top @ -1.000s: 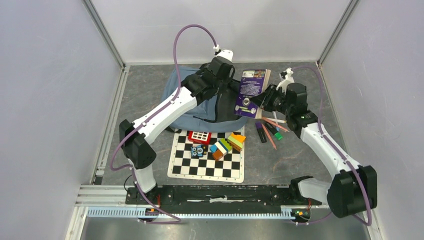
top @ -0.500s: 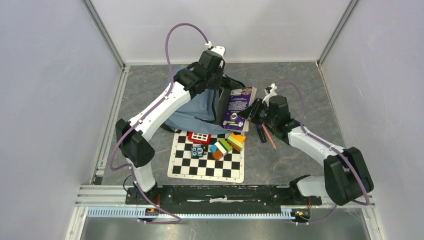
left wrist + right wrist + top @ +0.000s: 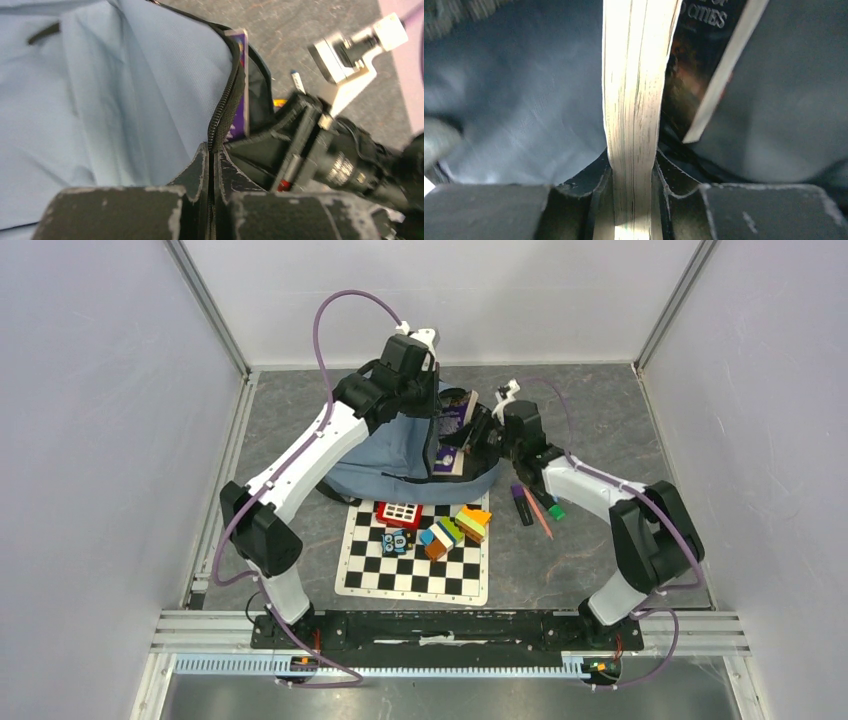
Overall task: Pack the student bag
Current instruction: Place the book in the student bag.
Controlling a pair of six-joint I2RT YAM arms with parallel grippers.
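Note:
The dusty-blue student bag (image 3: 385, 455) lies at the back of the table behind the chessboard. My left gripper (image 3: 432, 412) is shut on the bag's black zipper edge (image 3: 226, 107) and holds the opening up. My right gripper (image 3: 470, 440) is shut on a purple book (image 3: 450, 435), pinching its page edge (image 3: 634, 110). The book is partly inside the bag's opening, and its purple cover (image 3: 242, 90) shows past the zipper. A second dark-covered book (image 3: 704, 60) sits inside the bag beside it.
A chessboard (image 3: 415, 558) in front of the bag carries a red block (image 3: 399, 513), a small blue toy and coloured blocks (image 3: 455, 528). Markers and pencils (image 3: 535, 505) lie on the table to the right of the bag.
My right gripper has carried the purple book left and down into the bag's opening. My left gripper has shifted slightly left, still holding the zipper edge.

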